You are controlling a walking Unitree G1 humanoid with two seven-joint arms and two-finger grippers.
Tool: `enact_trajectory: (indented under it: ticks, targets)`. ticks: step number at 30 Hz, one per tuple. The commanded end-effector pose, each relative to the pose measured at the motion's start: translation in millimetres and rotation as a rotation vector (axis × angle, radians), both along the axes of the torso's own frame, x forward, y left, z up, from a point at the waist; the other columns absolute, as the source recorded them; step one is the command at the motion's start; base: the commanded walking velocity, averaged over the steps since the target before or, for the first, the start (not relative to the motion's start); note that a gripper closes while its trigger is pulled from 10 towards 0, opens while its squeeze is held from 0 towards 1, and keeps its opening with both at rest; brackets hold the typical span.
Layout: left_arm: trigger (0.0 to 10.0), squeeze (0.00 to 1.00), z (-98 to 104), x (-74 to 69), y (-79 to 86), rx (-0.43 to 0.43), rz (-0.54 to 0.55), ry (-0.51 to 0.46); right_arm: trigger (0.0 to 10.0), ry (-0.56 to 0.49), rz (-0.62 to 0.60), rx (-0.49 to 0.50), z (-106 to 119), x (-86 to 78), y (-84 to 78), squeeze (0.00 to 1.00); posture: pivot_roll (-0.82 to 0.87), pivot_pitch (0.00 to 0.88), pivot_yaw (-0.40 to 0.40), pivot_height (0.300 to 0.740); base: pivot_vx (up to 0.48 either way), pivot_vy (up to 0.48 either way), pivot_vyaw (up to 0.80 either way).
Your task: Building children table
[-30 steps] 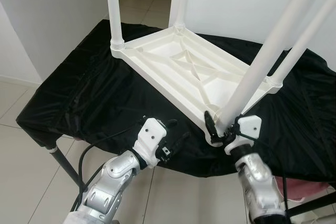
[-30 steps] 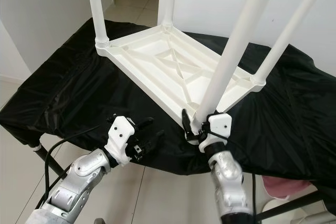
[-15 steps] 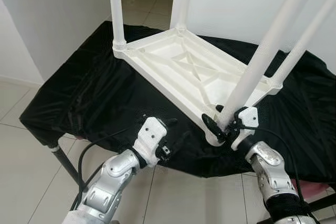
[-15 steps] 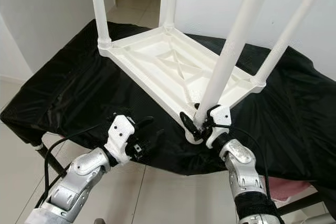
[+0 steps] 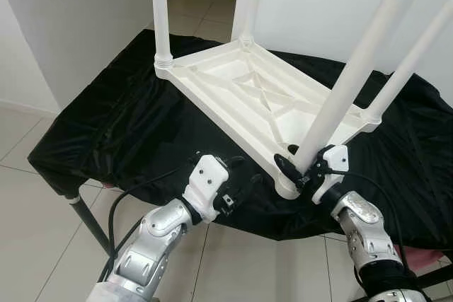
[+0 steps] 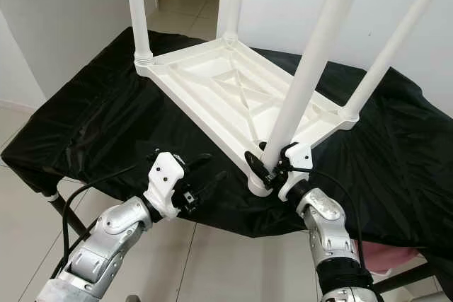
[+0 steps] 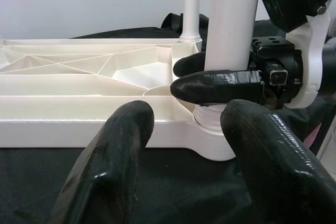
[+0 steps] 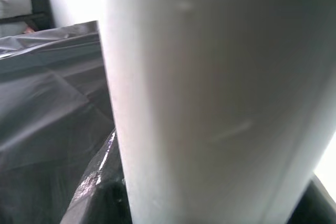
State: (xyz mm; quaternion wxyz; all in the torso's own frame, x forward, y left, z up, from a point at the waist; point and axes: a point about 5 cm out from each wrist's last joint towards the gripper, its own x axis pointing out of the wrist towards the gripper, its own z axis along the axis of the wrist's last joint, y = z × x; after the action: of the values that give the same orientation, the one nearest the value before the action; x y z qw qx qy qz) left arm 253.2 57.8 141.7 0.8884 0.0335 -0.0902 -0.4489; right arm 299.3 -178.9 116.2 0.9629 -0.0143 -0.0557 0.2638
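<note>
R pincer still clamps near leg; L pincer nudged closer.

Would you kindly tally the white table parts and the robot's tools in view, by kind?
White table legs: 4 (near leg, held by the right tool)
White tabletop, upside down on the black cloth: 1
Tools: 2 (left tool, open, beside the tabletop's near edge)
Total: 7

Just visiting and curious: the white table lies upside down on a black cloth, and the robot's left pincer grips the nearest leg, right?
Not quite: the right pincer grips the nearest leg; the left pincer hangs open beside it, as the left eye view shows. The rest holds.
</note>
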Motion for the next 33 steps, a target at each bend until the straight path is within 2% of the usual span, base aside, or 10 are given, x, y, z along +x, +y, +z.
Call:
enact_trajectory:
  ticks: [1, 5, 11, 15, 19, 23, 30, 31, 32, 33]
  targets:
    - [10.0, 0.0, -1.8, -0.9, -2.0, 0.011, -0.002, 0.008, 10.0, 0.027, -0.094, -0.002, -2.6, -3.1, 5.7, 0.0, 0.07, 0.009, -0.09, 0.74, 0.0, 0.0, 0.0]
    - [10.0, 0.0, -1.8, -2.3, -3.2, 0.006, -0.003, 0.011, 10.0, 0.033, -0.193, 0.038, -2.2, -6.8, 9.4, 0.0, 0.06, 0.016, -0.089, 0.74, 0.0, 0.0, 0.0]
    - [10.0, 0.0, -2.4, -2.3, -4.3, 0.004, -0.008, 0.017, 10.0, 0.049, -0.437, 0.112, -5.8, -15.2, 13.0, 0.0, 0.05, 0.024, -0.087, 0.74, 0.0, 0.0, 0.0]
    - [10.0, 0.0, -1.5, -0.7, -5.1, 0.0, -0.01, 0.017, 10.0, 0.101, -0.672, 0.159, -11.9, -19.2, 21.4, 0.0, 0.05, 0.031, -0.082, 0.74, 0.0, 0.0, 0.0]
    - [10.0, 0.0, -0.6, -0.4, -6.6, -0.003, -0.014, 0.016, 10.0, 0.128, -0.73, 0.186, -10.3, -18.7, 32.6, 0.0, 0.05, 0.039, -0.083, 0.74, 0.0, 0.0, 0.0]
    - [10.0, 0.0, -1.1, -1.5, -8.0, -0.008, -0.016, 0.022, 10.0, 0.09, -0.684, 0.23, 0.6, -20.4, 41.7, 0.0, 0.04, 0.051, -0.082, 0.74, 0.0, 0.0, 0.0]
    - [10.0, 0.0, -2.5, -2.4, -6.5, -0.004, -0.018, 0.026, 10.0, 0.072, -0.677, 0.201, 4.3, -22.7, 46.3, 0.0, 0.04, 0.059, -0.083, 0.74, 0.0, 0.0, 0.0]
    - [10.0, 0.0, -2.0, -1.6, -5.8, -0.004, -0.016, 0.026, 10.0, 0.07, -0.661, 0.203, 5.1, -22.7, 47.6, 0.22, 0.04, 0.065, -0.084, 0.74, 0.0, 0.0, 0.0]
    - [10.0, 0.0, -1.5, -1.1, -5.4, -0.004, -0.014, 0.026, 10.0, 0.07, -0.652, 0.204, 5.9, -22.7, 48.4, 0.22, 0.04, 0.065, -0.084, 0.74, 0.0, 0.0, 0.0]
    - [10.0, 0.0, -1.0, -0.5, -5.2, -0.005, -0.012, 0.025, 10.0, 0.049, -0.615, 0.225, 9.1, -23.7, 49.3, 1.0, 0.04, 0.067, -0.084, 0.74, 0.0, 0.0, 0.0]
